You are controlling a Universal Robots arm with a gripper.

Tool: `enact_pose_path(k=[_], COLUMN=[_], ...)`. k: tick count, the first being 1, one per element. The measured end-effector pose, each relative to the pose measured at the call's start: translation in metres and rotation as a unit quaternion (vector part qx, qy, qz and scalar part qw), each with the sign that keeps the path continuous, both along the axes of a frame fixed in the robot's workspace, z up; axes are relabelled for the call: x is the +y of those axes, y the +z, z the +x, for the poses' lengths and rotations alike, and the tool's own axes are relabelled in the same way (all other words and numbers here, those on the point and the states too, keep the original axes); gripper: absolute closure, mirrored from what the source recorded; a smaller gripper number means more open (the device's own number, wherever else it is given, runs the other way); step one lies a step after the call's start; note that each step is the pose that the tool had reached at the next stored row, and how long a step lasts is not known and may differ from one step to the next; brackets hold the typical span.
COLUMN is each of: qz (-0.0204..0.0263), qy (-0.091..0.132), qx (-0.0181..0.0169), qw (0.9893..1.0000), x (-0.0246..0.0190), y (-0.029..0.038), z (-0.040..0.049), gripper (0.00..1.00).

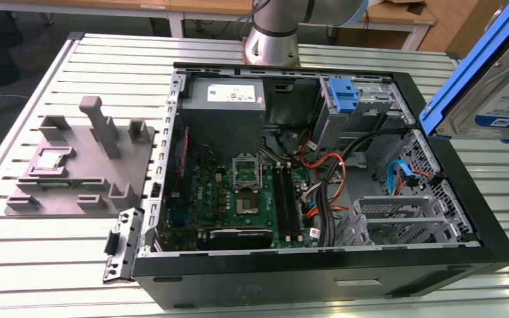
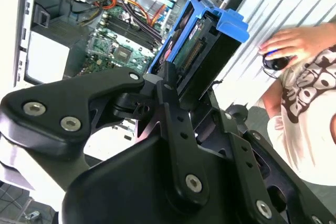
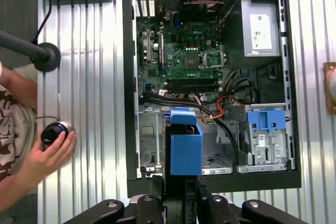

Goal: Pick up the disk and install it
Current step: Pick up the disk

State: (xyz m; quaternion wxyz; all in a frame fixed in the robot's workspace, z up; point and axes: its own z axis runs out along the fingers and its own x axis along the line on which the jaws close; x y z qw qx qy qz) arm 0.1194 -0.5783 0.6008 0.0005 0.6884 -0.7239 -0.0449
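While the gripper (image 2: pixel 185 90) clamps the disk (image 2: pixel 202 32) by its blue bracket, the disk hangs in the air above the open computer case (image 1: pixel 325 278), over its drive-cage end. Person's hand (image 3: pixel 50 153) rests on a round black knob (image 3: pixel 54 132) beside the case.

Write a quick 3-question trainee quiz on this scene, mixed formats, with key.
1. True or false: the disk is seated in a bay of the computer case.
2. What is the tool shut on? A) the disk B) a screwdriver C) nothing
3. Fill in: the plastic bracket around the disk is ___.
Key: 1 false, the tool holds it above the open case; 2 A; 3 blue.
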Motion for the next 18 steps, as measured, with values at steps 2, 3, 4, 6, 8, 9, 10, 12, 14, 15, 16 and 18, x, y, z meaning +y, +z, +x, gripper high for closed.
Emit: enact_pose_path(k=[2,3,4,6,8,9,10,12,14,15,16,18], qz=[0.0020,0.0025,0.0027,0.0026,0.0028,0.0027,0.0026,0.0026,0.0025,0.0026,0.0027,0.0026], qy=[0.000,0.000,0.000,0.000,0.000,0.000,0.000,0.000,0.000,0.000,0.000,0.000], qx=[0.0000,0.0000,0.0000,0.0000,0.0000,0.0000,0.0000,0.0000,0.0000,0.0000,0.0000,0.0000], qw=[1.0000,1.0000,1.0000,1.0000,1.0000,1.0000,1.0000,1.0000,1.0000,1.0000,1.0000,1.0000], x=[0.0000,0.0000,0.0000,-0.0001,-0.0002,-0.0002,-0.0001,-0.0001,0.0000,0.0000,-0.0001,-0.0001], y=[0.0000,0.0001,-0.0002,-0.0019,-0.0026,-0.0026,-0.0026,-0.0027,-0.0038,-0.0048,-0.0052,-0.0052], z=[0.0000,0.0000,0.0000,0.0000,0.0000,0.0000,0.0000,0.0000,0.0000,0.0000,0.0000,0.0000], gripper=[0.65,0.65,0.65,0.65,0.65,0.65,0.65,0.65,0.65,0.65,0.65,0.65])
